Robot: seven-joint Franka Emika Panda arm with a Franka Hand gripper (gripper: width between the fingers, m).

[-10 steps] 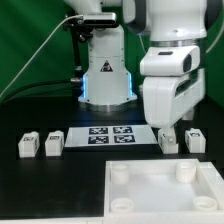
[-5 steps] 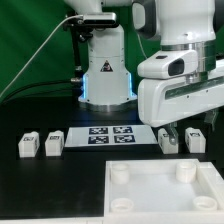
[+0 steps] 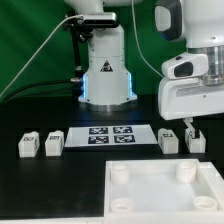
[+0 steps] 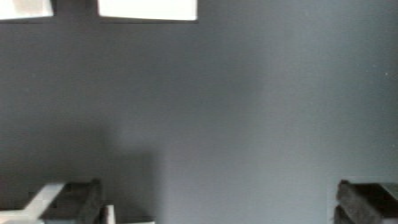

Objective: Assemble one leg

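Nearest you in the exterior view lies the white panel (image 3: pixel 165 197), with its round corner sockets facing up. Its near and right edges run out of the picture. Its far edge stops short of the row of blocks, so you have a strip of bare black table (image 3: pixel 60 190) between them. More bare table lies off the panel's left edge.

Behind that strip four legs lie on their sides in one row. The outer left leg (image 3: pixel 27 146) and the inner left leg (image 3: pixel 53 144) lie just beside each other with a narrow gap between. The inner right leg (image 3: pixel 168 140) and the outer right leg (image 3: pixel 196 140) lie the same way on the exterior view's right. The marker board (image 3: pixel 110 135) lies flat between the two pairs, near both inner legs and touching neither.

The gripper (image 3: pixel 190 126) hangs over the right pair, its dark tips showing just by the outer right leg. In the wrist view its fingers (image 4: pixel 71 203) stand wide apart at opposite sides with only dark table between them, so it is spread wide and holds nothing. Two white shapes (image 4: pixel 143 8) cut by that picture's edge may be legs, but too little shows to be sure.

Farther back the robot base (image 3: pixel 105 75) rises behind the marker board, well apart from the legs. A green backdrop (image 3: pixel 30 40) closes the scene.
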